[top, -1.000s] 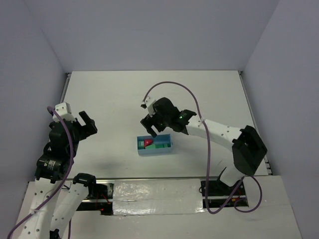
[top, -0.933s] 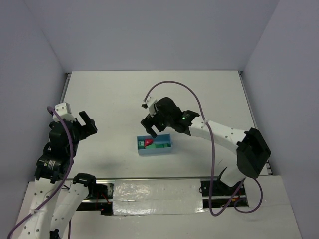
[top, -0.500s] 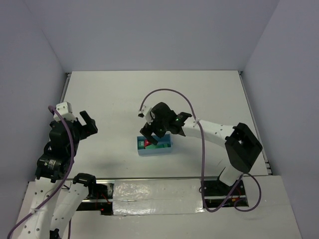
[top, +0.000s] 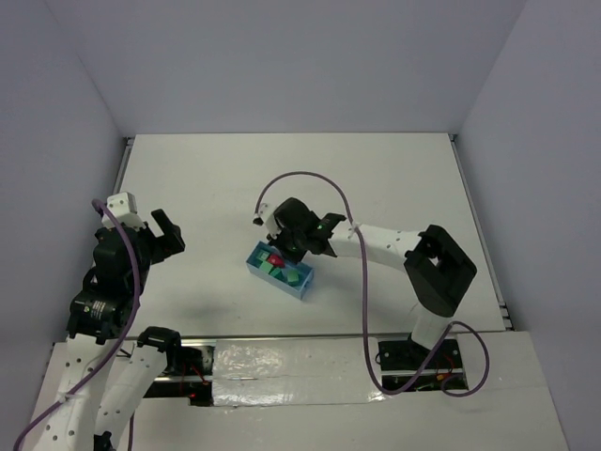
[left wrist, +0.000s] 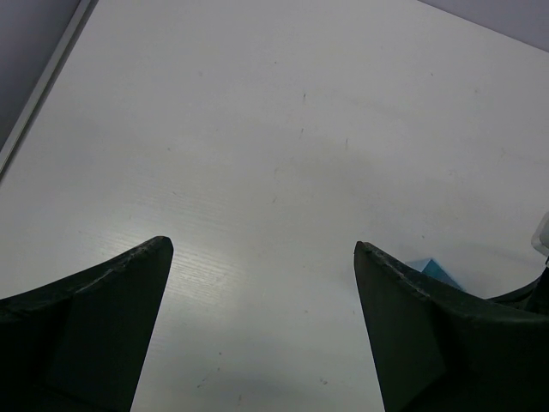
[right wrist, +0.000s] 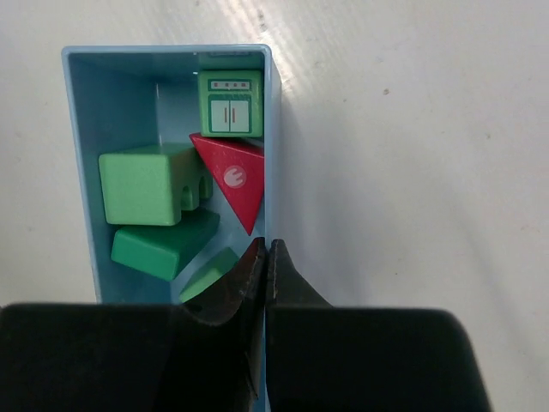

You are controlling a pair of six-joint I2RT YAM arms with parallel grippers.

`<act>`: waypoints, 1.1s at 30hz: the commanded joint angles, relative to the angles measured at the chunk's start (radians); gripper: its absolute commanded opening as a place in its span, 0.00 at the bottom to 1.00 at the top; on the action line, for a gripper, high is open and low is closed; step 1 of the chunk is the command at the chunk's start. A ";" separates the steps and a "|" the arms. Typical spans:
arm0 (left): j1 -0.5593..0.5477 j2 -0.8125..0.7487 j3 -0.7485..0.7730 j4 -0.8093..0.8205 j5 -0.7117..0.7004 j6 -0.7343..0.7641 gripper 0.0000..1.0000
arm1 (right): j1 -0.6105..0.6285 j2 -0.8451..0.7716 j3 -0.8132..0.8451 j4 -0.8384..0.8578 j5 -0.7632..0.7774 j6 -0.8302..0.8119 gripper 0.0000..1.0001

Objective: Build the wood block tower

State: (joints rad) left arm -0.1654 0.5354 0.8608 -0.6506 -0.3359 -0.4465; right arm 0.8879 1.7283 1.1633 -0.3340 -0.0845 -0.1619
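I have the right gripper (right wrist: 266,257) pinched together on one thin long wall of the light blue rectangular tray (right wrist: 163,53), with a black finger on each side of the rim. The smooth painted wood blocks lie jumbled inside the tray, not yet stacked: red triangular wedge (right wrist: 236,184) against that wall, pale green notched cube (right wrist: 150,184), green block with printed doors (right wrist: 230,101), darker green brick (right wrist: 163,245). The tray sits askew on the matte white table (left wrist: 257,129). The left gripper (left wrist: 262,249) hangs above the table, fingers wide apart.
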 commanded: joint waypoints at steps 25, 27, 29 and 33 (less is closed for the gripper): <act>-0.003 0.015 0.015 0.011 -0.092 -0.012 1.00 | 0.187 0.714 1.025 -0.120 1.200 -0.154 0.00; -0.003 0.014 0.014 0.011 -0.097 -0.014 1.00 | 0.200 0.734 1.047 -0.144 1.180 -0.124 0.00; -0.003 0.009 0.012 0.012 -0.095 -0.012 0.99 | 0.215 0.735 1.064 -0.187 1.143 -0.058 0.07; -0.003 0.012 0.014 0.014 -0.088 -0.009 1.00 | 0.240 0.706 1.056 -0.234 1.083 0.039 0.32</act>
State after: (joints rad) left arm -0.1654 0.5476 0.8608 -0.6548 -0.4149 -0.4500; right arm 1.1244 2.4638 2.1769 -0.5640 0.9970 -0.1993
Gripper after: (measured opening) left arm 0.995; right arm 0.292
